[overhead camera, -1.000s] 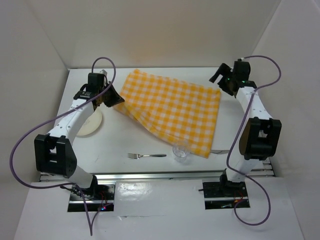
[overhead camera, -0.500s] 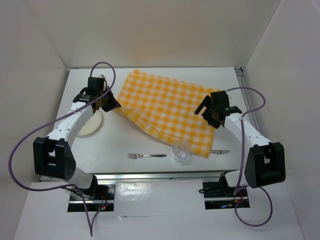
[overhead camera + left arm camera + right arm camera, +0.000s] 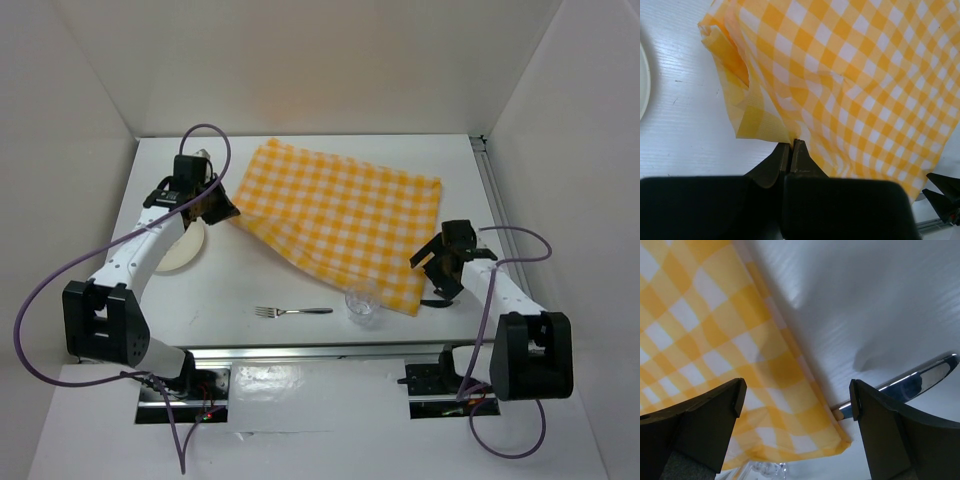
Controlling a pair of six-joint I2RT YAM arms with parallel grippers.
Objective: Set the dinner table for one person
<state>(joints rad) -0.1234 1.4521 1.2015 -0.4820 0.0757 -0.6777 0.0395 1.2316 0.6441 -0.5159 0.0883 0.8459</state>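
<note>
Entry: large flat white rectangular tabletop with white side walls (image 3: 250,280), the surface in front of both arms, partly laid.

Detail: yellow-and-white checked cloth (image 3: 345,220) spread askew over the middle and far part of the tabletop. Its left edge is lifted and bunched. Left gripper (image 3: 791,145) has its jaws pressed together, pinching that bunched edge of the cloth. Right gripper (image 3: 797,405) has its jaws spread wide and holds nothing; it hangs over the near right corner of the cloth. Silver metal knife (image 3: 912,380) lies on the bare top, one end under that corner. Silver metal fork (image 3: 292,311) and clear drinking glass (image 3: 362,305) sit near the front edge, the glass at the cloth's near edge. Round cream plate (image 3: 185,248) lies at the left, partly under the left arm.
</note>
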